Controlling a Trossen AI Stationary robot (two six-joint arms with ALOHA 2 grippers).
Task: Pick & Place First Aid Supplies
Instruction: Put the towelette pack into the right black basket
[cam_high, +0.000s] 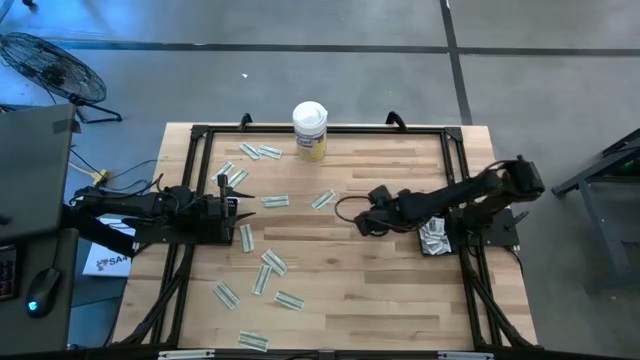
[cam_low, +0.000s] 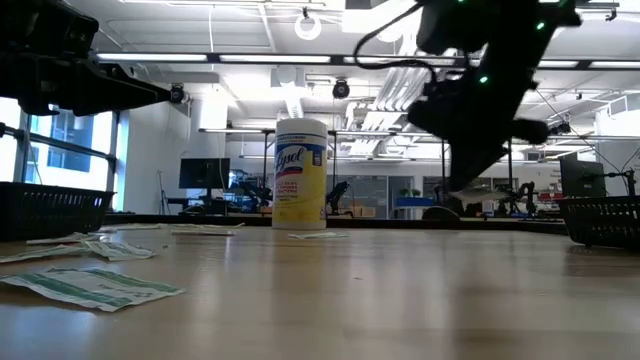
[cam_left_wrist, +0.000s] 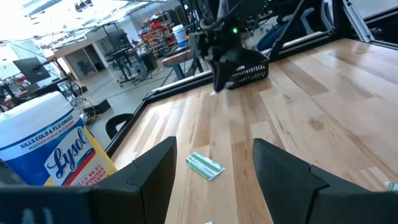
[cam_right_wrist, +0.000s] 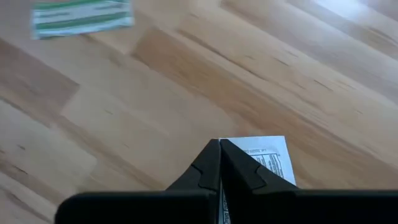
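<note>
Packets (cam_high: 272, 262) lie scattered across the table (cam_high: 340, 290) in the high view; a basket (cam_high: 436, 238) at the right edge holds some. The right gripper (cam_high: 362, 226) reaches mid-table on a long extended arm; the left gripper (cam_high: 236, 208) waits raised at the left.

Low view: the right arm hangs above the wood, the canister (cam_low: 300, 172) behind.

Left wrist: its jaws are spread, empty.

Right wrist: jaws are pinched together on a white packet (cam_right_wrist: 267, 158). I judge the pick made; I should lift straight, keep the pinch, then carry to the basket.

Pale, smooth wood planks are seen under the right gripper (cam_right_wrist: 219, 144); a printed paper packet (cam_right_wrist: 268, 158) is pinched.
</note>
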